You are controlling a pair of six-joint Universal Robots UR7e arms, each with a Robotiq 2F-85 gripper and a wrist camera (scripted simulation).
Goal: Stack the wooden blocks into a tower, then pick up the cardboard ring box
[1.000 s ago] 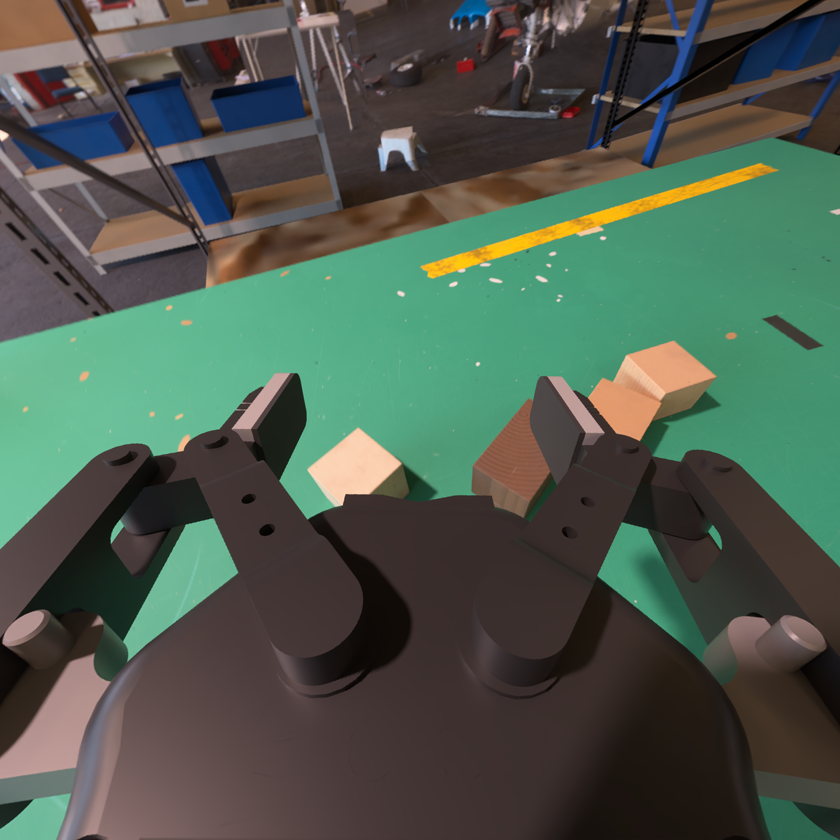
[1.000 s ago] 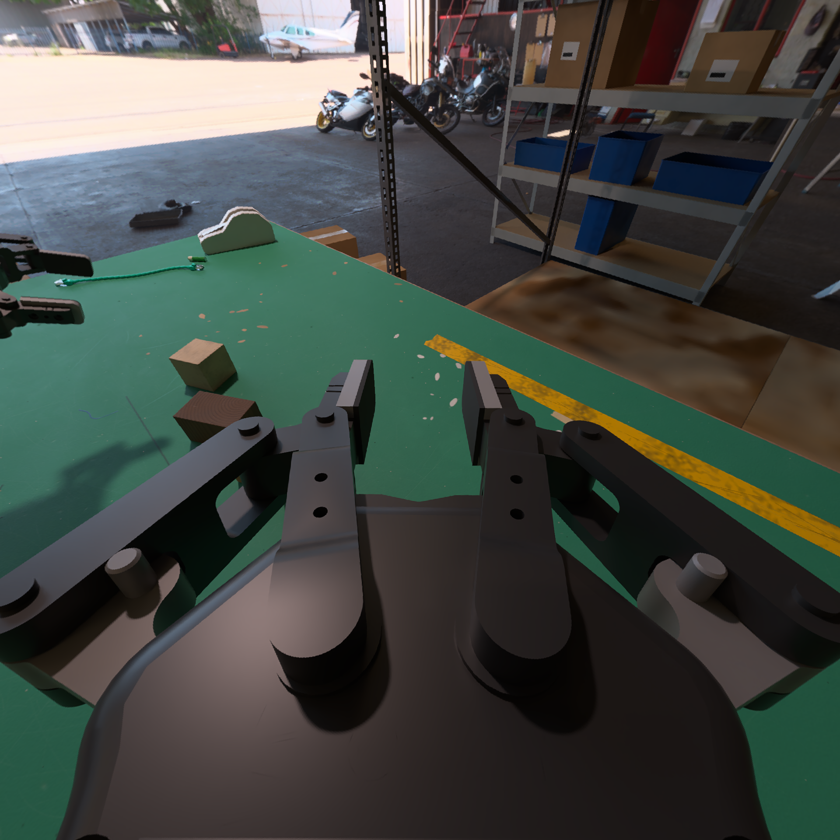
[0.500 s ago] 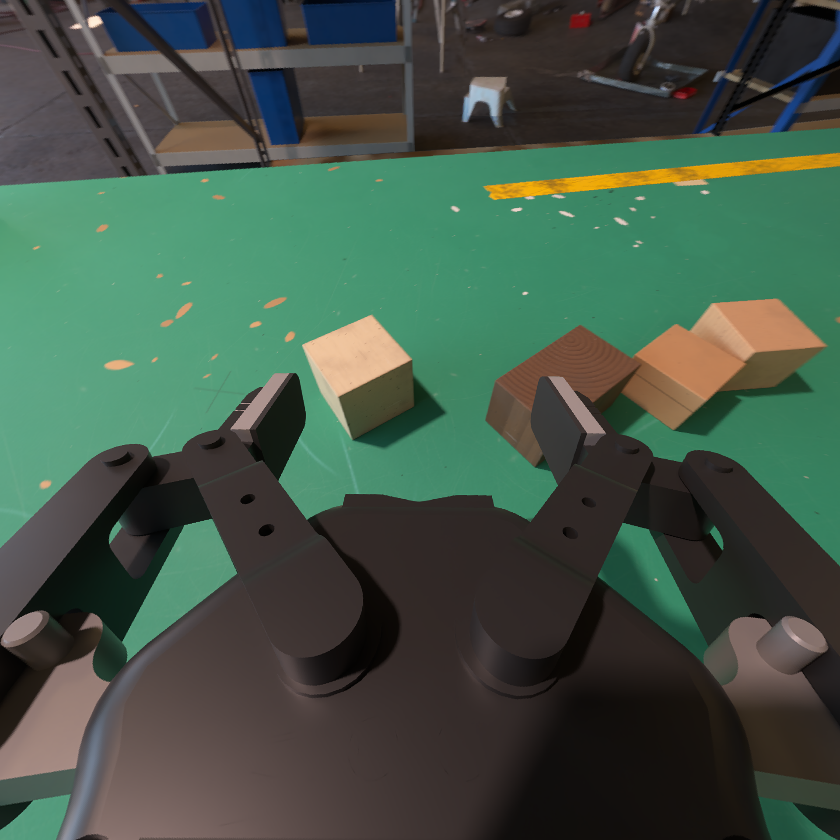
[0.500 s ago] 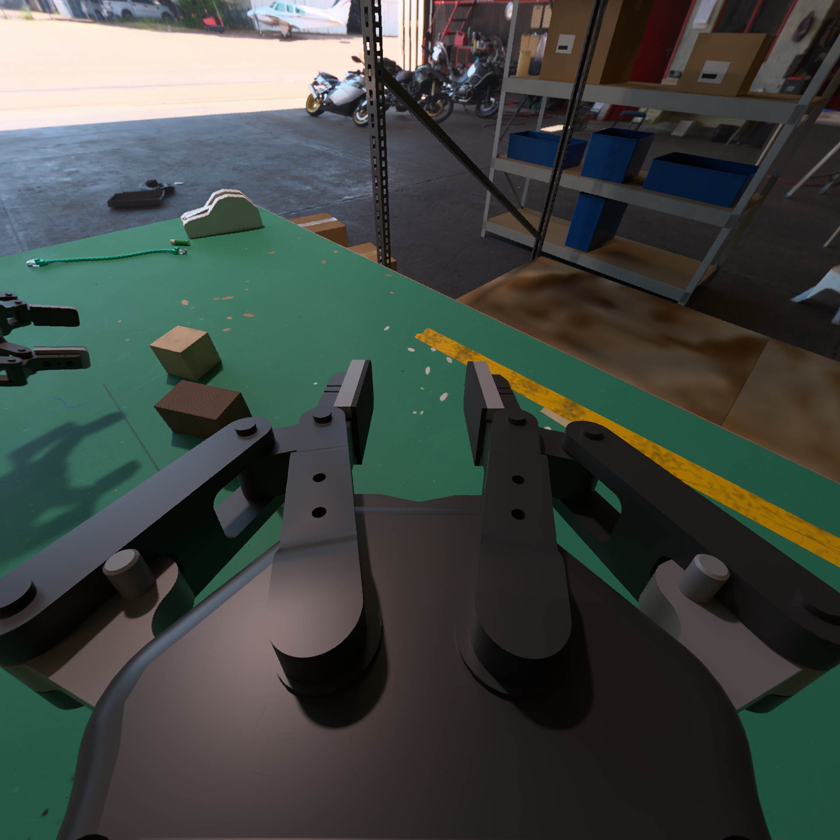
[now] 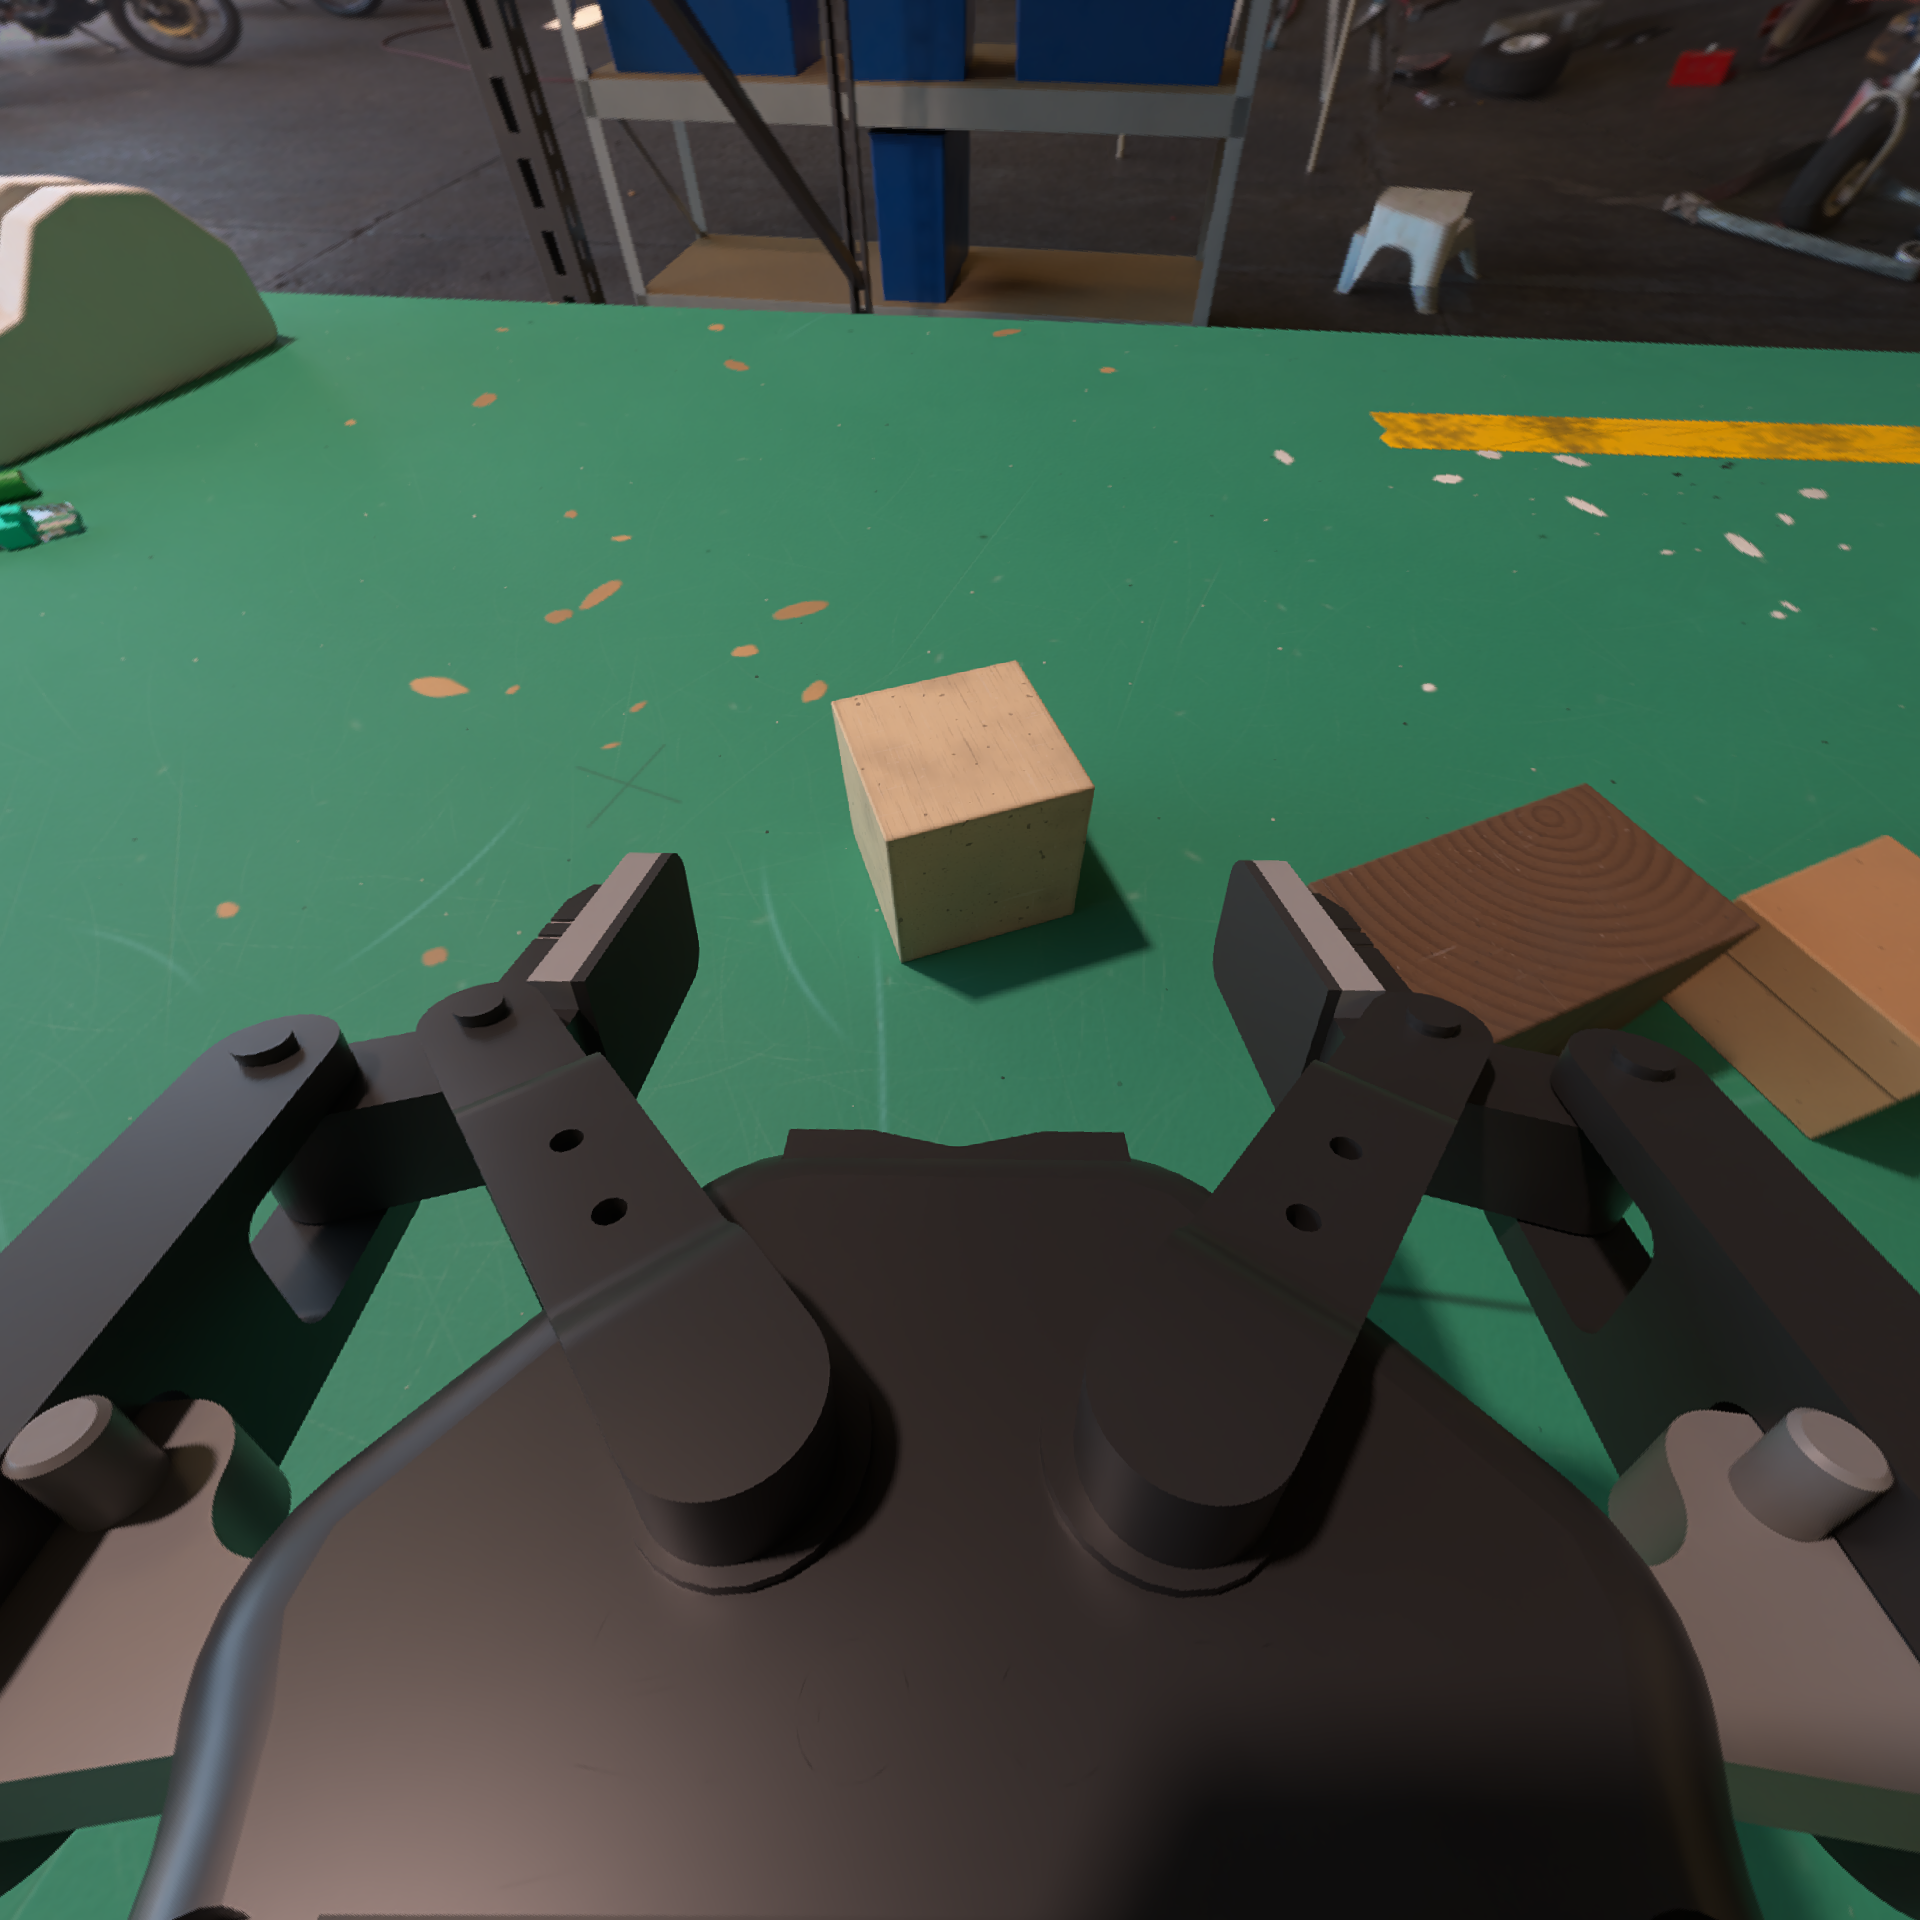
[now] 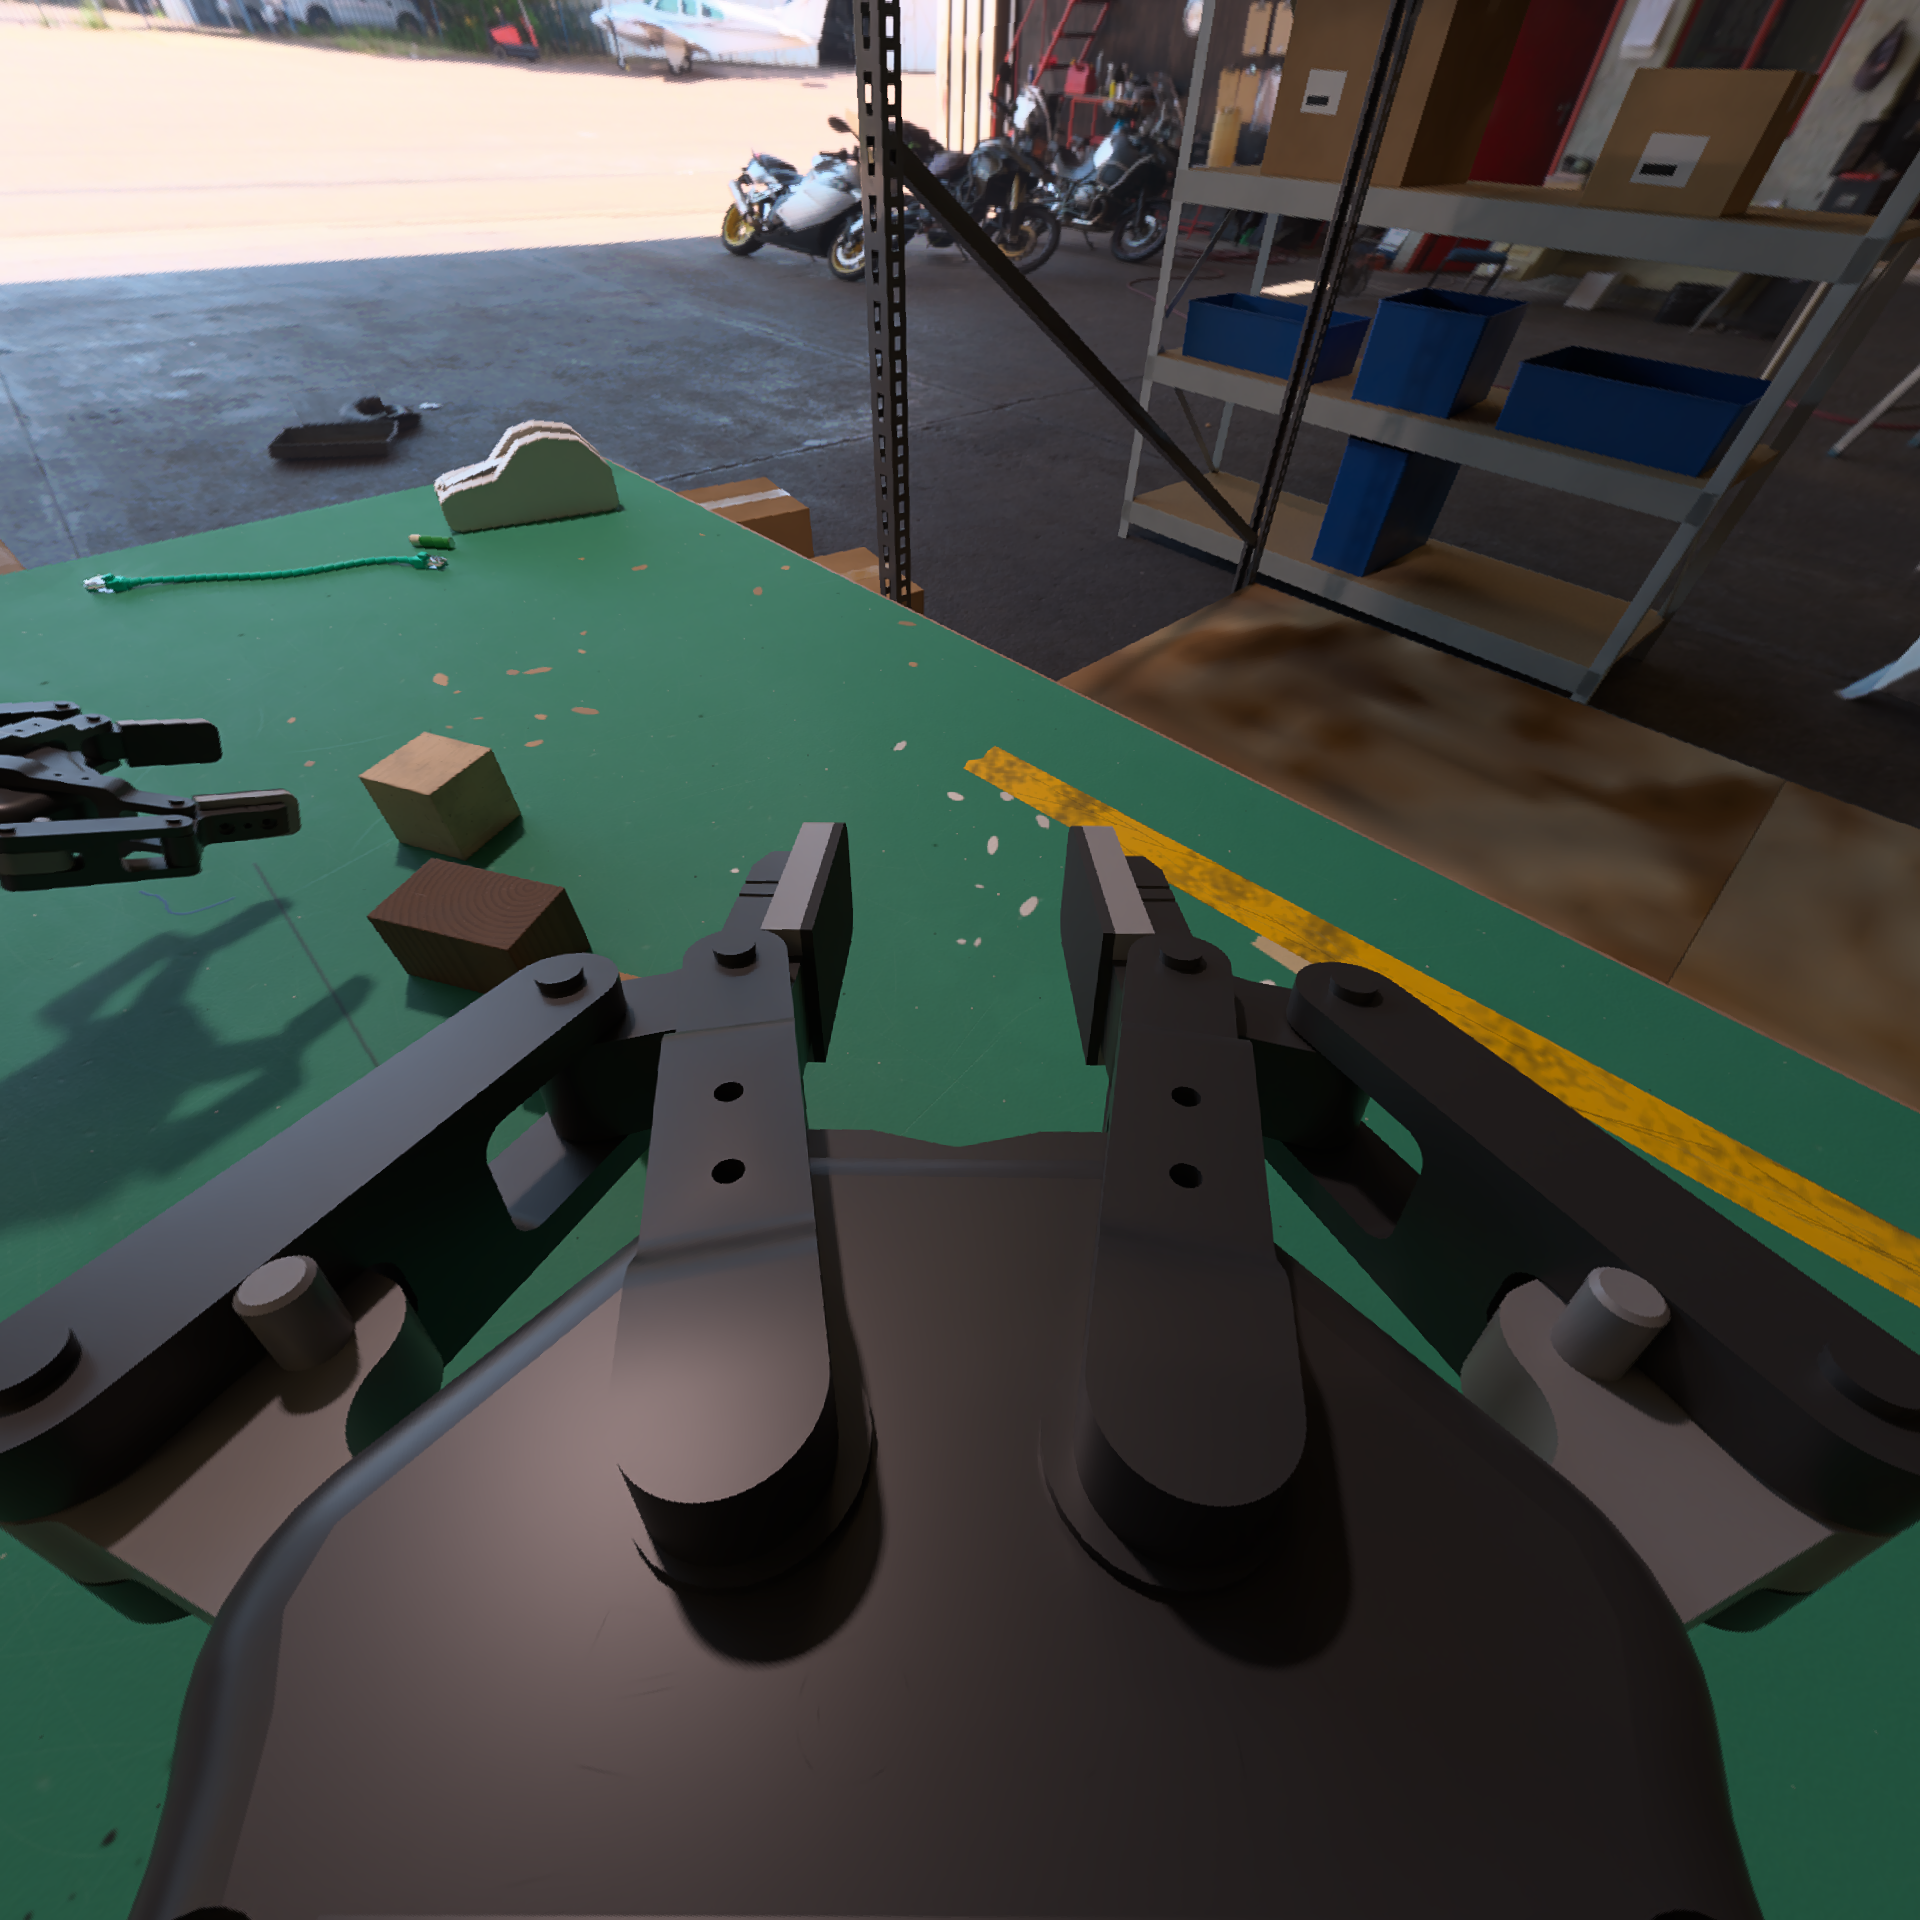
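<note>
In the left wrist view, a pale wooden cube (image 5: pixel 961 805) stands on the green table (image 5: pixel 312 727), just ahead of my left gripper (image 5: pixel 956 923) and centred between its fingers. The gripper is open and empty. A dark brown ridged block (image 5: pixel 1538 904) lies to the right, behind the right finger. An orange-tan box with a seam (image 5: pixel 1839 977), which looks like the cardboard ring box, touches it at the right edge. My right gripper (image 6: pixel 956 914) is open and empty over bare table. It sees the pale cube (image 6: pixel 442 792), the dark block (image 6: pixel 478 920) and the left gripper (image 6: pixel 156 800) to its left.
A cream curved foam piece (image 5: pixel 104 291) sits at the far left table edge, also in the right wrist view (image 6: pixel 525 483). A green cord (image 6: pixel 270 569) lies near it. Yellow tape (image 6: pixel 1351 987) runs along the table's far side. Metal shelving (image 6: pixel 1455 416) stands beyond the edge.
The left gripper has swung left and tipped down, bringing the pale cube between its fingers. A second tan block has left its view. The right gripper has barely moved.
</note>
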